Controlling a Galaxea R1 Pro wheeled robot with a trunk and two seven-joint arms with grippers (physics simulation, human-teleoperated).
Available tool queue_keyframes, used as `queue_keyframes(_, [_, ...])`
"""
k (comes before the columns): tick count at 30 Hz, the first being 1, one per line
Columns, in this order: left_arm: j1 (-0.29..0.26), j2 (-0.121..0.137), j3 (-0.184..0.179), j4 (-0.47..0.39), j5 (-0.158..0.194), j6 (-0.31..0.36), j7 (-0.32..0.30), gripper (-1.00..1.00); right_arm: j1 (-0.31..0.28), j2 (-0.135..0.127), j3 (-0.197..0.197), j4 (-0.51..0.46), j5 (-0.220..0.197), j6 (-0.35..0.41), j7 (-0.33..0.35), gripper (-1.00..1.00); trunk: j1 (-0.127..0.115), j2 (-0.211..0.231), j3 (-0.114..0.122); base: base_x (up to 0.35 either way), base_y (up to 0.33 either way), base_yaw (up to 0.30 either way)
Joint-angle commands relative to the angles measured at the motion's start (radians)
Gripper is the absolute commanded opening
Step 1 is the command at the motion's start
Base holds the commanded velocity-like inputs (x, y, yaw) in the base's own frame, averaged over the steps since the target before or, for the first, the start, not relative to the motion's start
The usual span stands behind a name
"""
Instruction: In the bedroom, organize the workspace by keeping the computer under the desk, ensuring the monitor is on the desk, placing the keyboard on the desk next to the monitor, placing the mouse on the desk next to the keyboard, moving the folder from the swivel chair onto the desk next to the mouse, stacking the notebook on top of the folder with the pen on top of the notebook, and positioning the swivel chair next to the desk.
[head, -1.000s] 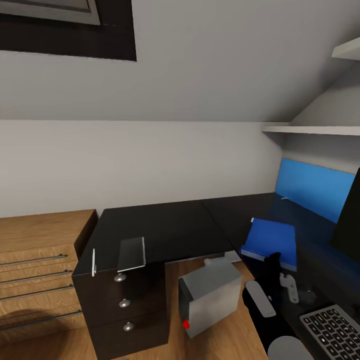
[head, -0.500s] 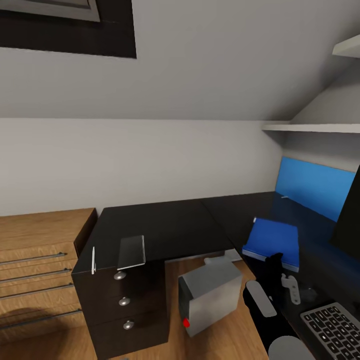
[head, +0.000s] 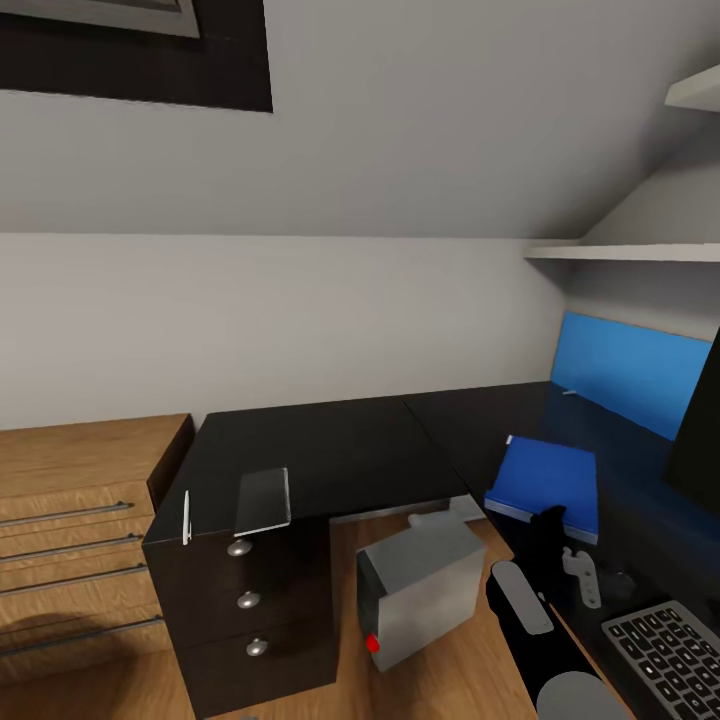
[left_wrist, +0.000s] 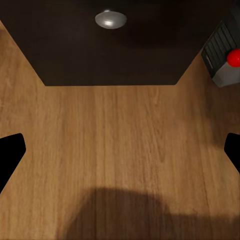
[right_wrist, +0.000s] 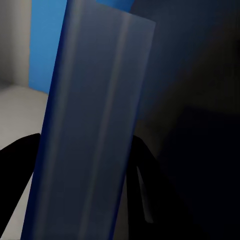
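The pen (head: 186, 517) and notebook (head: 263, 499) lie unmoved at the desk (head: 340, 450) corner, the computer (head: 420, 592) on the floor beneath. The folder (head: 545, 477) has edged slightly rightward, clamped edge-on in the right gripper (head: 545, 527). The left gripper (left_wrist: 120, 152) hangs spread apart over wooden floor (left_wrist: 120, 145); the keyboard (head: 668, 655) has stayed at about the same place in view.

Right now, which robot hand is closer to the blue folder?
The right. The right gripper is at the folder, whose edge sits between its fingers. The left gripper hangs over the wooden floor near the drawer unit.
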Motion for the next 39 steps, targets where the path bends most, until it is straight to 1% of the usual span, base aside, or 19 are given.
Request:
queue_keyframes(1, [-0.001, -0.001, 0.004, -0.001, -0.010, 0.001, 0.000, 1.00, -0.001, 0.001, -0.001, -0.001, 0.007, 0.000, -0.009, -1.00, 0.000, -0.001, -0.001, 0.000, 0.000, 0.000])
queue_keyframes(11, [-0.001, -0.001, 0.004, -0.001, -0.010, 0.000, 0.000, 1.00, -0.001, 0.001, -0.001, -0.001, 0.007, 0.001, -0.009, -1.00, 0.000, -0.001, -0.001, 0.000, 0.000, 0.000])
queue_keyframes(16, [-0.001, -0.002, 0.005, -0.001, -0.010, -0.002, 0.001, 1.00, -0.001, -0.001, -0.001, -0.002, 0.007, 0.001, -0.009, -1.00, 0.019, -0.036, -0.017, 0.000, 0.000, 0.000])
queue_keyframes(24, [-0.001, -0.001, 0.005, -0.001, -0.011, -0.003, 0.000, 1.00, -0.001, -0.001, -0.001, -0.003, 0.007, 0.003, -0.009, -1.00, 0.019, -0.036, -0.017, 0.000, 0.000, 0.000])
queue_keyframes(29, [0.000, -0.001, 0.006, 0.000, -0.012, -0.003, -0.001, 1.00, -0.001, -0.007, -0.001, -0.003, 0.007, 0.003, -0.009, -1.00, 0.019, -0.036, -0.017, 0.001, -0.001, 0.000])
queue_keyframes(39, [-0.001, 0.000, 0.004, 0.001, -0.012, -0.004, -0.003, 1.00, -0.002, -0.010, -0.009, -0.004, 0.007, 0.004, -0.009, -1.00, 0.019, -0.036, -0.017, 0.073, -0.063, 0.000])
